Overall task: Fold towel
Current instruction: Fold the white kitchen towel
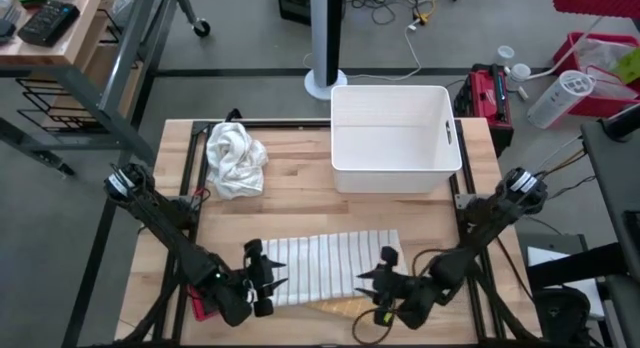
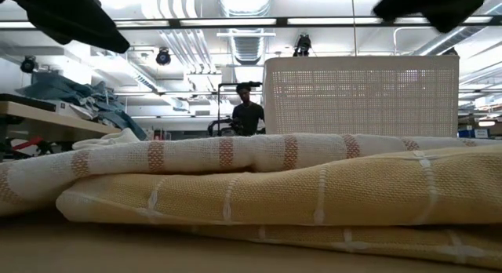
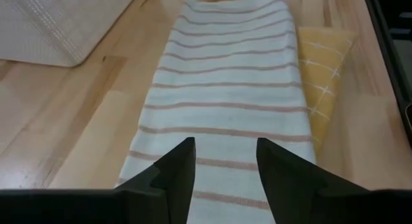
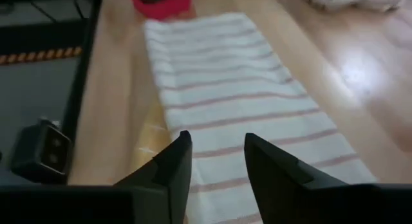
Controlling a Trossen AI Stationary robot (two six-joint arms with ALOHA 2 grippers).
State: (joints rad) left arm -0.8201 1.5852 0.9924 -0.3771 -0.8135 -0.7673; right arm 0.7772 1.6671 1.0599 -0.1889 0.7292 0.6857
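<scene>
A white towel with thin reddish stripes (image 1: 330, 266) lies folded into a long band across the table's near half. Its underside rests on a yellow cloth (image 1: 345, 308) that sticks out at the near edge. The low view shows the striped towel (image 2: 235, 155) on top of the yellow cloth (image 2: 314, 194). My left gripper (image 1: 270, 275) hovers open over the towel's left end (image 3: 225, 89). My right gripper (image 1: 375, 283) hovers open over its right end (image 4: 225, 89). Both stand clear above the cloth with nothing between their fingers.
A white bin (image 1: 395, 138) stands at the far right of the table. A crumpled white cloth (image 1: 235, 158) lies at the far left. A red object (image 1: 200, 308) sits at the near left edge beside my left arm. A person (image 2: 247, 116) stands in the room beyond.
</scene>
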